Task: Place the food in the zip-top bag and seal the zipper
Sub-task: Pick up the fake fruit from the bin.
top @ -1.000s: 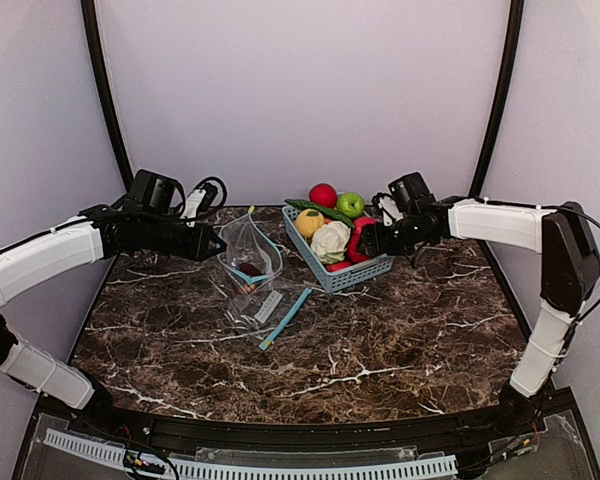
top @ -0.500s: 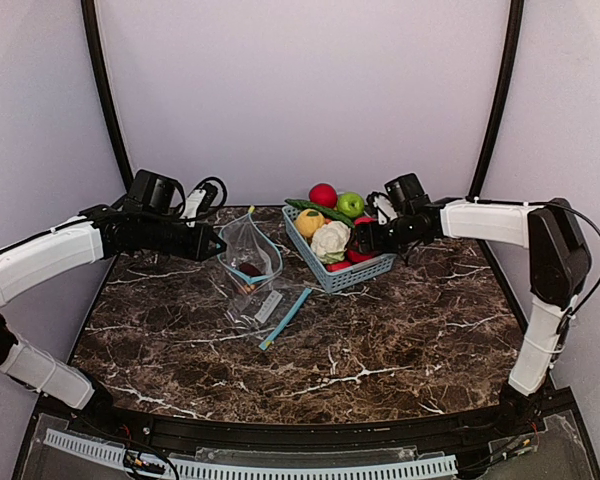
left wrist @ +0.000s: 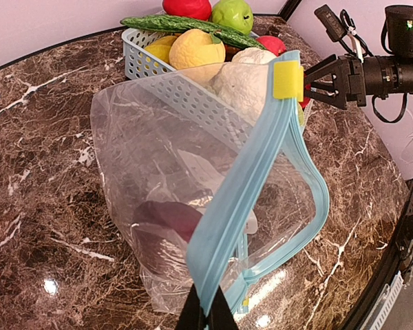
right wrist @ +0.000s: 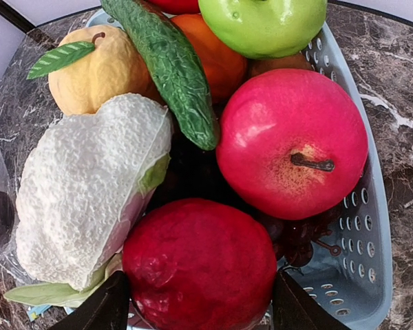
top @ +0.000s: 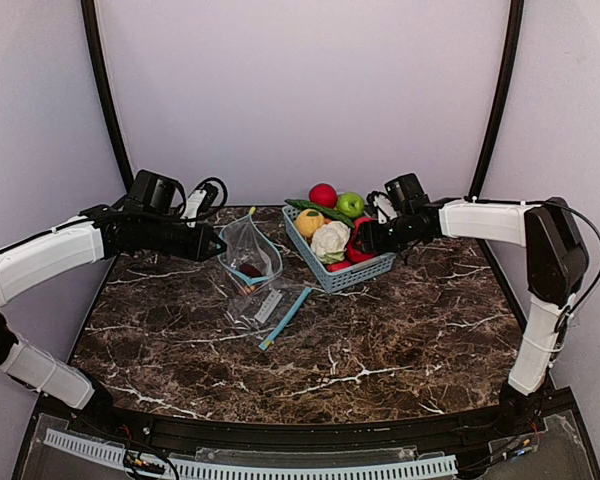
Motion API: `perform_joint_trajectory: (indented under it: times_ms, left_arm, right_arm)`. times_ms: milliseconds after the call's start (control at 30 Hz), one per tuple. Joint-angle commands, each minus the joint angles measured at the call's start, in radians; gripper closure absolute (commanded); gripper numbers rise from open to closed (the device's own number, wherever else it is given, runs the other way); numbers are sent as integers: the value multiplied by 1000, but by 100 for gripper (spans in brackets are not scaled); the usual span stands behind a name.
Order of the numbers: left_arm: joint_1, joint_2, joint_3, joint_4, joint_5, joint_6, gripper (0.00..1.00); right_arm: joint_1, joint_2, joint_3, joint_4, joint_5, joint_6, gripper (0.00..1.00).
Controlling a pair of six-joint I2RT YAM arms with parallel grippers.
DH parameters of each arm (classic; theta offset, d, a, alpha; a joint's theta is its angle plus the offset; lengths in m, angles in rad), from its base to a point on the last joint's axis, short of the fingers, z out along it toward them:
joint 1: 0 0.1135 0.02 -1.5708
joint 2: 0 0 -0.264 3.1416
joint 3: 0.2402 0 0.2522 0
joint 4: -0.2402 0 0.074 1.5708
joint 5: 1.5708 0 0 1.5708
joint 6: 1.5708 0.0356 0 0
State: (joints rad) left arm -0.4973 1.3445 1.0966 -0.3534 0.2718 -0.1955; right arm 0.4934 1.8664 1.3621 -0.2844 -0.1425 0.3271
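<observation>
The clear zip-top bag [top: 248, 258] with its light-blue zipper band [left wrist: 261, 179] stands open on the marble table. My left gripper [top: 218, 243] is shut on the band's near end [left wrist: 206, 316] and holds it up. A dark maroon piece of food [left wrist: 168, 216] lies inside the bag. My right gripper [top: 365, 238] reaches into the light-blue basket [top: 340, 272]. Its two fingers press on either side of a dark red fruit [right wrist: 199, 265], which still rests in the basket.
The basket [right wrist: 361, 261] also holds a red apple [right wrist: 292, 141], a green apple [right wrist: 261, 24], a cucumber [right wrist: 168, 65], a cauliflower [right wrist: 89, 192], a yellow fruit [right wrist: 96, 69] and an orange [right wrist: 217, 58]. A second flat bag [top: 270, 308] lies in front of the open one.
The right gripper has slid further into the basket and its fingers have narrowed onto the dark red fruit. The left arm and the bag have not moved.
</observation>
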Motion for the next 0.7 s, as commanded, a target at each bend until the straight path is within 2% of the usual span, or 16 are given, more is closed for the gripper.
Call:
perform_joint_trajectory:
  times_ms: [0,333,667]
  left_arm:
    - [5,-1,-15,-19,6,-2,99]
    - [5,-3,-16,-21,6,-1,99]
    - [5,-7,-16,-18,10,-1,99]
  right_arm:
    - [-4,16,15,22,-14,2,35]
    - [-4,-25,-1,26,9,4,42]
    - [-4,-147,-45,26,83,-9,43]
